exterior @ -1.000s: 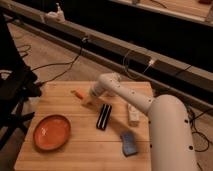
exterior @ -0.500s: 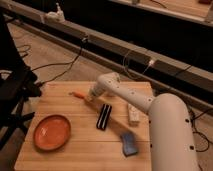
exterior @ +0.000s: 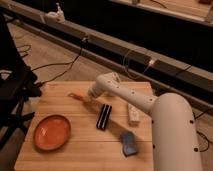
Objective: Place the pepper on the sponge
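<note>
1. The wooden table [exterior: 80,156] carries everything.
2. The white arm [exterior: 170,125] rises from the near right and reaches across to the far left part of the table.
3. An orange plate [exterior: 51,132] lies near left. A black ridged block [exterior: 104,116] sits mid-table, with a white bar [exterior: 133,114] just to its right.
4. The sponge [exterior: 129,143] lies near right, close to the arm's base, with nothing on it.
5. The gripper [exterior: 90,96] is low at the far left, at the right end of the pepper [exterior: 75,95]. The pepper lies on the wood, well apart from the sponge.
6. What changed over the last second is that the jaws have drawn fully together, while the arm and pepper have shifted only slightly. The wrist hides the contact, so whether the pepper is actually pinched cannot be seen. Most likely this is the grasp closing.
7. If the grip holds, what remains is to lift the pepper and carry it near and right to the sponge. Such a slim pepper could slip out.
</note>
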{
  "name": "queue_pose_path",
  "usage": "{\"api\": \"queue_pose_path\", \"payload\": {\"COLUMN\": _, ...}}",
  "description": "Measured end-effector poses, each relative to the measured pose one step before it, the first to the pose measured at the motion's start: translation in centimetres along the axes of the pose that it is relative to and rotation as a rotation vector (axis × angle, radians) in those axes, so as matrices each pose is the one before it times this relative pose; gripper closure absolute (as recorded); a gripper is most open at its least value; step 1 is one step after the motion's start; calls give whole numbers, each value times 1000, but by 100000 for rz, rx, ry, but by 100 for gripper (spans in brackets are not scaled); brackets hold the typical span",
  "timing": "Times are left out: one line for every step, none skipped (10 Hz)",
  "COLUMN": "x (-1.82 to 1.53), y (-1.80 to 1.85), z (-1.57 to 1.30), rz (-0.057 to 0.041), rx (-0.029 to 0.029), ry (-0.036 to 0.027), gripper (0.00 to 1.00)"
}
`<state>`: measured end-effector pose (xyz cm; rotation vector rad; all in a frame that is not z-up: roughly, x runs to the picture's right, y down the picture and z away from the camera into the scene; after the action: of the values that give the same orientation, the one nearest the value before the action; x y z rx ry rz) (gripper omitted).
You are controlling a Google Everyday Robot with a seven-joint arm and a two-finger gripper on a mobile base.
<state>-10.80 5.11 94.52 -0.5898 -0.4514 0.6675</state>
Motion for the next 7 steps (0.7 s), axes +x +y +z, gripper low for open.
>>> {"api": "queue_pose_path", "payload": {"x": -329, "y": 825, "z": -757, "rz": -1349, "rx": -3794, "ry": -1477, "gripper": 100}}
{"api": "queue_pose_path", "payload": {"x": -175, "y": 921, "z": -845, "rz": -2168, "rx": -4709, "ry": -1283, "gripper": 100}}
{"api": "queue_pose_path", "payload": {"x": 67, "y": 797, "z": -643, "rz": -2228, "rx": -4228, "ry": -450, "gripper": 100}}
{"api": "queue_pose_path", "payload": {"x": 455, "y": 1205, "z": -1275, "rz": -4401, "rx": -7022, "ry": 471, "gripper": 100}}
{"api": "queue_pose_path", "payload": {"x": 552, "y": 762, "z": -1078, "rz": -3651, "rx": -4418, "ry": 1313, "gripper": 100}}
{"api": "queue_pose_path", "payload": {"x": 708, "y": 728, "z": -1268, "rz": -3407, "rx": -4289, "ry": 1657, "gripper": 100}}
{"api": "queue_pose_path", "payload": {"x": 784, "y": 306, "z": -1081, "rz": -1426, "rx": -2098, "ry": 1656, "gripper": 100}}
